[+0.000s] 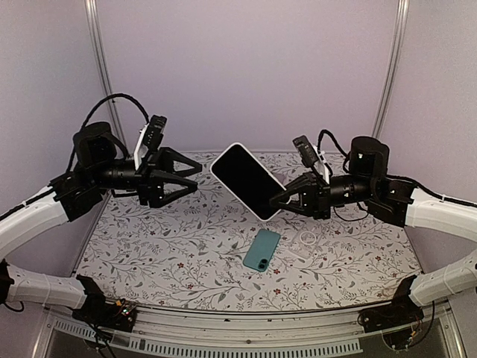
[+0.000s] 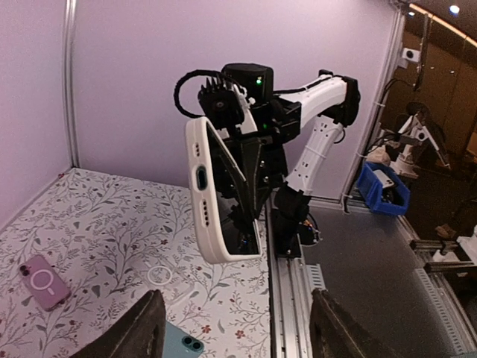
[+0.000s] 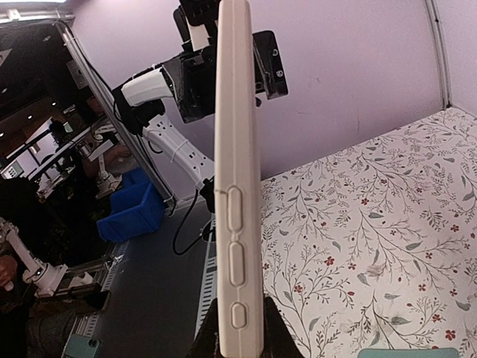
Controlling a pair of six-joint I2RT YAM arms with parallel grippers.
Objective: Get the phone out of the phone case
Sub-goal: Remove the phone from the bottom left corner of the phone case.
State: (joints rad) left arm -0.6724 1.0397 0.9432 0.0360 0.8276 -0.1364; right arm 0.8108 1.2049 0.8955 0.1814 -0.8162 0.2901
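Note:
A phone with a dark screen (image 1: 246,183) sits in a white case (image 1: 221,155). My right gripper (image 1: 277,200) is shut on the case's lower end and holds it tilted in the air above the table's middle. In the right wrist view the case (image 3: 238,186) stands edge-on with its side buttons showing, between my two fingers (image 3: 211,335). My left gripper (image 1: 197,179) is open and empty, level with the phone and a short way to its left. In the left wrist view the case (image 2: 200,186) hangs ahead of my spread fingers (image 2: 141,328), apart from them.
A teal phone (image 1: 261,249) lies on the floral table below the held phone, also in the left wrist view (image 2: 182,341). A clear case with a white ring (image 1: 305,240) lies beside it. A pink case (image 2: 43,281) lies farther off. Metal rail (image 2: 287,276) along the table's edge.

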